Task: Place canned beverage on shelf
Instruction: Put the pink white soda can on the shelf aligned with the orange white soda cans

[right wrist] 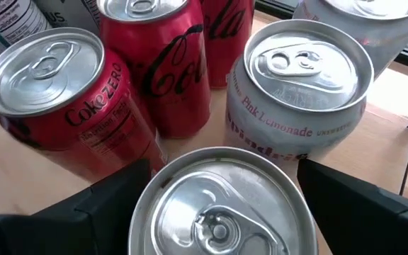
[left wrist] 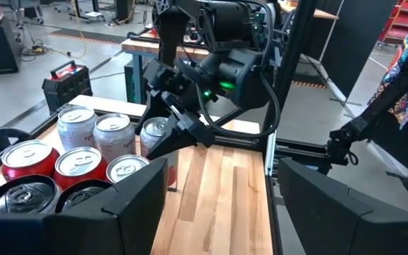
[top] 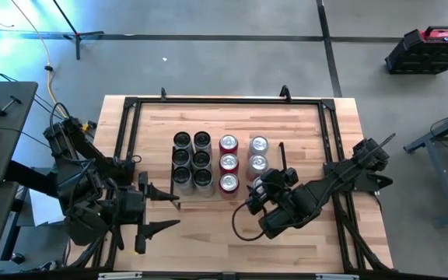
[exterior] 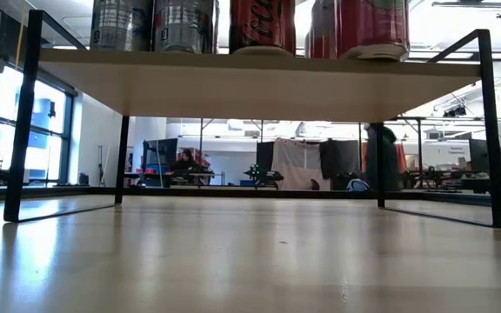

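Note:
The shelf [exterior: 250,87] stands mid-table and carries several dark cans [top: 192,159], three red cans [top: 229,162] and two silver cans [top: 258,153], all standing on their bases. My right gripper [top: 257,189] is at the near end of the silver row, shut on a third silver can [right wrist: 222,205]. That can also shows in the left wrist view [left wrist: 154,132], in line with the other silver cans. My left gripper [top: 162,211] is open and empty at the table's near left, beside the shelf's left end. My right gripper pinches the silver can by its side wall just below the top rim [right wrist: 151,185], one finger [right wrist: 112,198] on each side. The fingers come slanting down from the table's near right. The can is upright. Whether its base rests on the shelf is hidden.
A "Pink Lemonade" can [right wrist: 299,92] and a Coke Zero can [right wrist: 55,99] stand close to the held can. The shelf's black wire end frame [top: 281,153] stands right of the silver row. Black rails [top: 329,132] edge the tabletop. Bare wood lies near the front edge [top: 208,241].

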